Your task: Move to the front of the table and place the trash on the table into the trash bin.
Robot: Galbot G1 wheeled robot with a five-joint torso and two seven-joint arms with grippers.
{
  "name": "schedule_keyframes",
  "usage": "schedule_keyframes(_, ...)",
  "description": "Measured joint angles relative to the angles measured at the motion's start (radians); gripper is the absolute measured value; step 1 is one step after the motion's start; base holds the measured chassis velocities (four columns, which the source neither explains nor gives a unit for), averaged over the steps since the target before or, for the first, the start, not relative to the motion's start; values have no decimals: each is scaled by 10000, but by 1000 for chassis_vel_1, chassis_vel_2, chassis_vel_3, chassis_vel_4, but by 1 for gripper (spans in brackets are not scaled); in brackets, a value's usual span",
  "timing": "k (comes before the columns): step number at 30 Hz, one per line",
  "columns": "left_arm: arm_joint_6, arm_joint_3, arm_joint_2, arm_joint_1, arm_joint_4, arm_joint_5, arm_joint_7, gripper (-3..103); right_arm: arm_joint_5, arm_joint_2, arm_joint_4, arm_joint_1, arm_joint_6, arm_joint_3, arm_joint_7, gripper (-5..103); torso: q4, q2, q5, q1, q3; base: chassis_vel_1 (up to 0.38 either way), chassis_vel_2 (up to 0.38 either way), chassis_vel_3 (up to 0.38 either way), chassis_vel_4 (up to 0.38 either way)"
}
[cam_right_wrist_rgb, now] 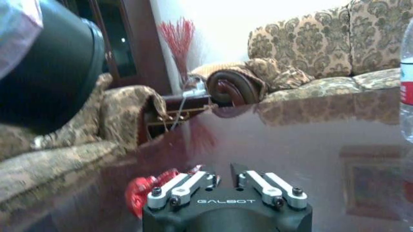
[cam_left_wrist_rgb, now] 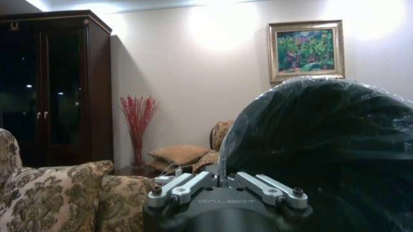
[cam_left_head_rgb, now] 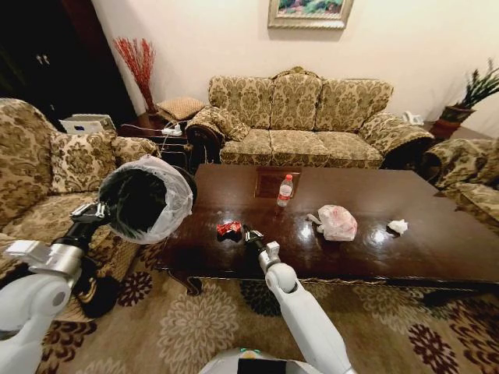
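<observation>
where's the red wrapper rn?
Head view: the red wrapper lies near the table's front-left edge, just left of the right end effector, with the bottle farther back.

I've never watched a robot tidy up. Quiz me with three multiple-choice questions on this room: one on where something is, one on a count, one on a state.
1. Where is the trash bin?
A. On the floor under the table
B. Held up in the left gripper, beside the table
C. On the sofa

2. How many pieces of trash lie on the table?
A. Two
B. Four
C. Six

3. How does the bottle stand?
A. Upright
B. On its side
C. Crushed flat

Answers: 1 B, the left gripper grips the bin's rim. 2 B: bottle, red wrapper, plastic bag, paper ball. 3 A, its red cap points up.
</observation>
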Motion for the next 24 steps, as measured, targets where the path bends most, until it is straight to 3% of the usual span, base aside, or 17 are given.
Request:
schedule_keyframes(2, -2, -20, 0, 14, 1, 0, 0, 2, 95, 15, 43, 3, -4, -18, -14, 17, 0, 0, 0, 0, 0, 0, 0, 0, 0)
schedule_keyframes(5, -3, -71, 15, 38, 8, -6, 7, 2, 414, 89, 135, 22, -162, -146, -26, 33, 0, 0, 0, -1, 0, 0, 0, 0, 0)
schedule_keyframes(8, -4, -82, 23, 36, 12, -10, 7, 2, 416, 137, 112, 35, -204, -175, -1, 38, 0, 0, 0, 0, 0, 0, 0, 0, 0)
schedule_keyframes(11, -6, -86, 36, 35, 27, -17, 9, 2, 325, 297, -98, 79, -278, -198, 218, 55, 0, 0, 0, 0, 0, 0, 0, 0, 0)
schedule_keyframes(13, -5, -85, 35, 34, 31, -17, 9, 2, 295, 323, -132, 89, -305, -197, 267, 55, 0, 0, 0, 0, 0, 0, 0, 0, 0)
schedule_keyframes(14, -6, -86, 12, 35, 40, -14, 8, 2, 264, 368, -186, 108, -344, -199, 368, 66, 0, 0, 0, 0, 0, 0, 0, 0, 0)
schedule_keyframes(19, -13, -80, -18, 35, 47, -12, 11, 2, 282, 388, -269, 178, -437, -285, 551, 70, 0, 0, -1, 0, 0, 0, 0, 0, 0)
schedule_keyframes(22, -23, -76, -22, 33, 57, -12, 12, 2, 482, 433, -415, 302, -598, -401, 660, 61, 0, 0, -1, 0, 0, 0, 0, 0, 0)
schedule_keyframes(24, -23, -76, -21, 33, 57, -12, 13, 2, 531, 445, -427, 317, -621, -412, 670, 61, 0, 0, -1, 0, 0, 0, 0, 0, 0)
